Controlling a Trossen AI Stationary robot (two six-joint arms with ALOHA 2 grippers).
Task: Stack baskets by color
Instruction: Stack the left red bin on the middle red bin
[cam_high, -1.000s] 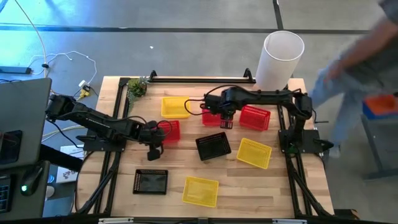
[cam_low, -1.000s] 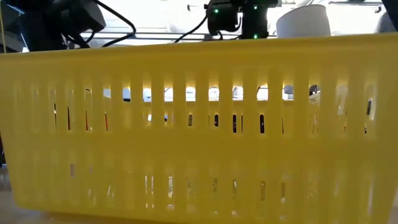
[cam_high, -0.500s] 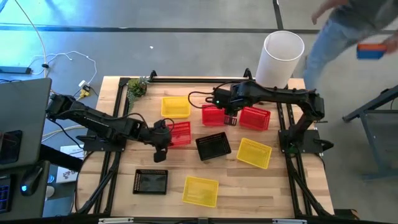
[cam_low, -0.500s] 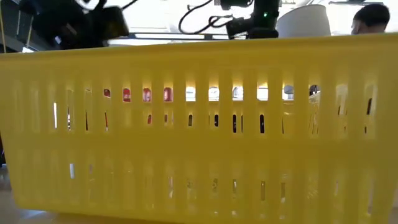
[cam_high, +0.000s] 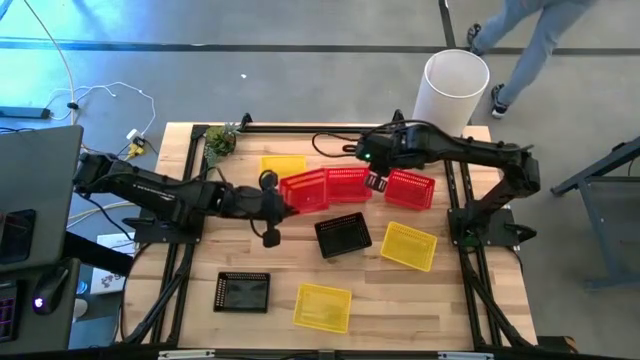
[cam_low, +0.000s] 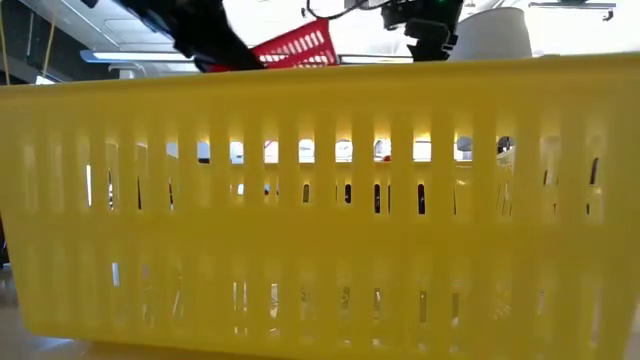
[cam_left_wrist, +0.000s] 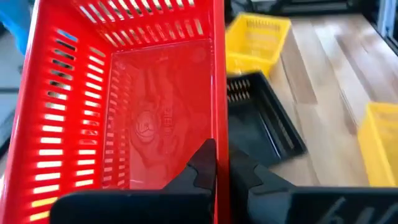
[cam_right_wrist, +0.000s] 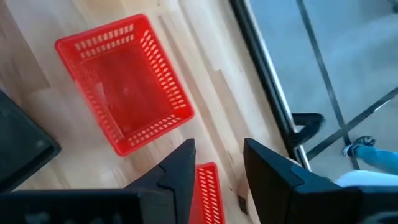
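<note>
- The left arm reaches from the table's left edge toward the middle, stretched low and nearly straight across the wooden table (cam_high: 180, 300) in the high view.
- The left gripper (cam_high: 283, 197) is clamped on the wall of a red rectangular plastic mesh basket (cam_high: 305, 190); in the left wrist view its two dark fingers (cam_left_wrist: 205, 163) pinch that basket's long side wall, one inside and one outside.
- This held red basket is lifted clear of the table and tilted: in the low view it shows slanted above the rim of the near yellow basket (cam_low: 320, 200), which fills most of that view.
- Behind the held basket, a yellow mesh basket (cam_high: 280, 164) lies near the table's back edge, partly covered by it.
- A black mesh basket (cam_high: 242, 291) sits near the front left, and a yellow mesh basket (cam_high: 322, 307) just to its right at the front edge.
- Another black mesh basket (cam_high: 343, 235) sits in the middle of the table, below the held red one.
- A second red mesh basket (cam_high: 347, 185) rests just right of the held one, and a third red mesh basket (cam_high: 411, 189) lies farther right.
- The right gripper (cam_high: 375, 180) hangs between these two red baskets with its fingers spread and holding nothing; the right wrist view shows its fingers (cam_right_wrist: 183, 163) apart above bare wood.
- The right arm bends from its base at the table's right edge, elbow out, forearm pointing left.
- A yellow mesh basket (cam_high: 409, 246) lies to the right of the middle black one.
- A tall white cylinder (cam_high: 452, 95) stands at the back right corner.
</note>
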